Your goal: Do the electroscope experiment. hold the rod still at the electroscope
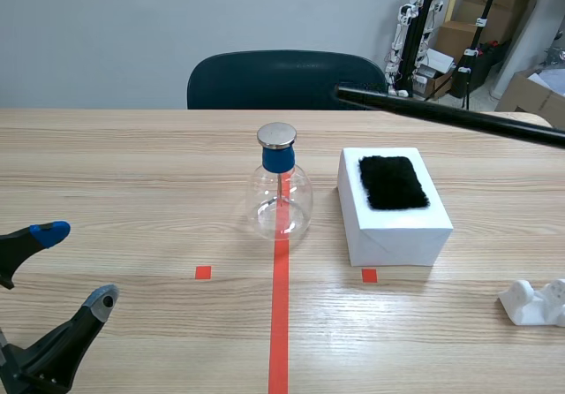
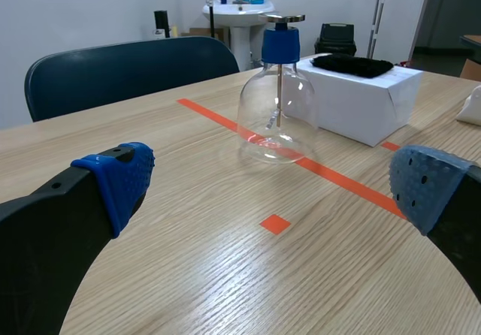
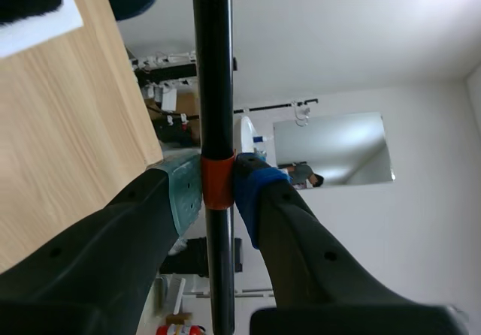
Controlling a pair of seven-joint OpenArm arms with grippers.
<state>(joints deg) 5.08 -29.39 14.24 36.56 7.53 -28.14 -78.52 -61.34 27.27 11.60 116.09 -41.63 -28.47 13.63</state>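
Rod (image 1: 441,111) is hanging over the table, tip near but clear of the cap (image 1: 276,135) of the electroscope (image 1: 281,195), with the right gripper (image 3: 218,188) clamping its orange band (image 3: 218,171). Left gripper (image 2: 274,181) is idling, spread apart. Risk: the long rod pivoting in the pads (image 3: 184,192), so the tip is sagging and striking the cap.

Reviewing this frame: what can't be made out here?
1. Right gripper: beyond the scene view's edge; only its rod enters.
2. Rod tip to electroscope gap: right wrist view cuts off the tip and misses the electroscope.
3. Electroscope's leaves: too small in both views.
4. White object: cut by scene edge, unidentifiable.
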